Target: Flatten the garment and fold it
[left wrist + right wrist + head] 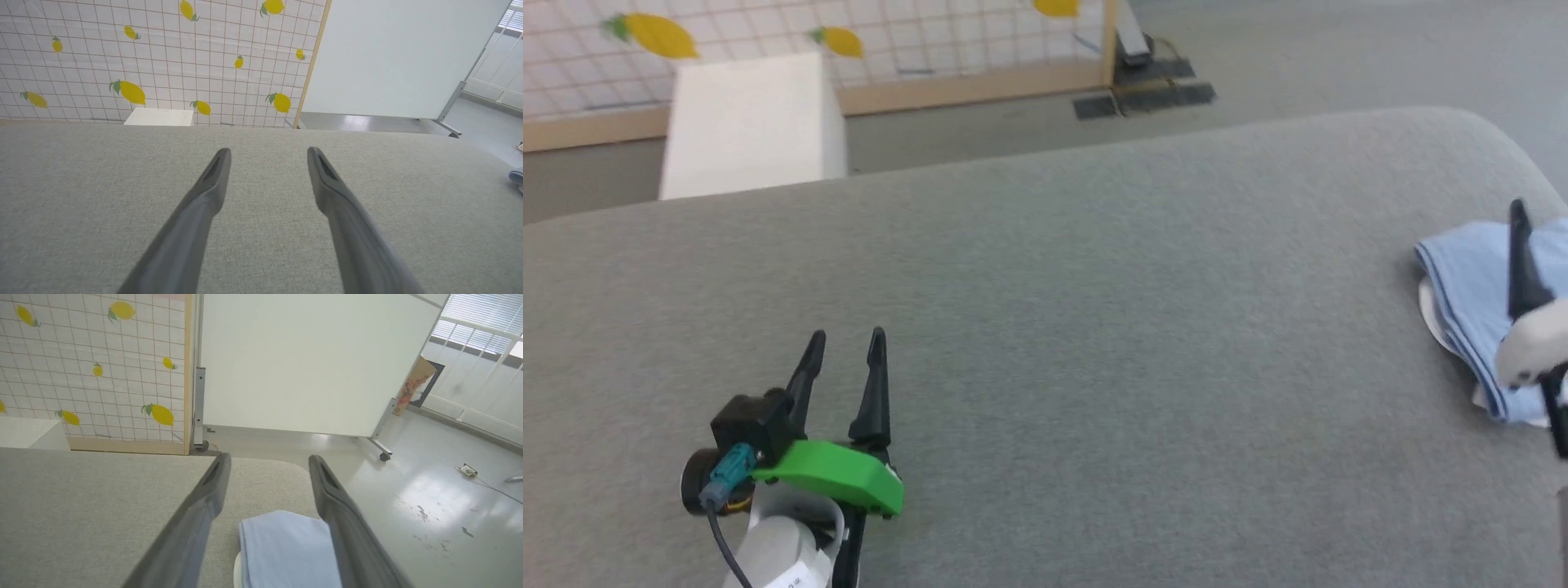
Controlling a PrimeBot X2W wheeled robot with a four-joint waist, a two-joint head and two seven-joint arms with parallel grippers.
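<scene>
Left pincer [847, 335] hovers over the bare grey bench [1094, 327] at its near left, fingers spread wide with nothing between them. Right pincer [269, 457] is spread wide too and grips nothing. Its fingers straddle the garment [286, 547] from above; they do not touch it. The garment lies folded in a compact light blue stack, white showing beneath, at the bench's right end near the rounded corner, well apart from the left pincer.
</scene>
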